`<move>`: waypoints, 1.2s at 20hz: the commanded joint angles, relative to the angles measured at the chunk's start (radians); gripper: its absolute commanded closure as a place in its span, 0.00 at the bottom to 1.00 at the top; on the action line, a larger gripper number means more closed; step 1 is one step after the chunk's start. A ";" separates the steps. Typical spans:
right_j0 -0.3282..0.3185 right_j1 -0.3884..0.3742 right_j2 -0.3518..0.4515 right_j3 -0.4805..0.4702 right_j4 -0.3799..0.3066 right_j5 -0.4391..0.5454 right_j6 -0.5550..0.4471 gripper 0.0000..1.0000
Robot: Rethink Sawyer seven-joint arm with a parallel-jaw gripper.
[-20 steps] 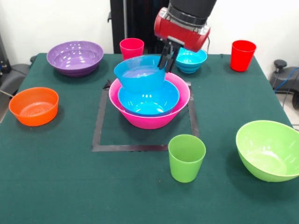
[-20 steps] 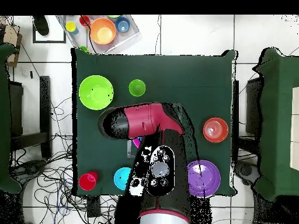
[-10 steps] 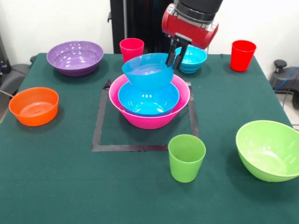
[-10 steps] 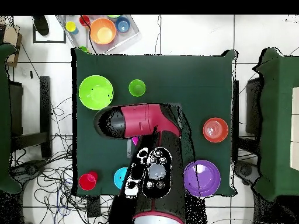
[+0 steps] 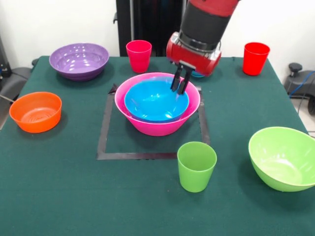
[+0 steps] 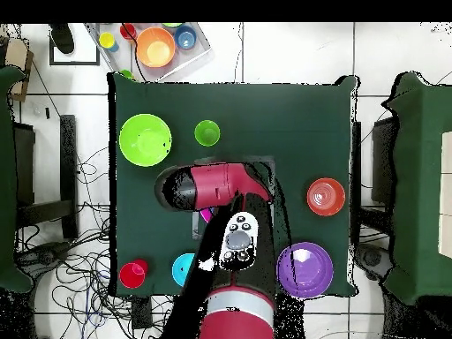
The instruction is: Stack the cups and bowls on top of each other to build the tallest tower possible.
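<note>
On the table (image 5: 59,196), one bowl (image 5: 155,100) sits inside a bigger bowl (image 5: 157,125) in the taped square (image 5: 104,140). A cup (image 5: 196,166) stands in front. Another bowl (image 5: 282,157) sits to the right, two bowls (image 5: 36,111) (image 5: 78,60) to the left.

Red arm (image 5: 209,7) with a black cylindrical wrist section, then a red rounded head (image 5: 193,54); two thin black fingers (image 5: 175,81) at its 6 o'clock.
</note>
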 commanded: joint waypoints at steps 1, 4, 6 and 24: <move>-0.008 0.080 0.030 0.047 -0.007 -0.097 0.112 1.00; -0.004 0.082 0.024 0.045 0.000 -0.093 0.109 1.00; 0.001 0.077 0.022 0.044 0.011 -0.075 0.108 1.00; 0.009 0.095 0.044 0.030 0.043 -0.031 0.093 1.00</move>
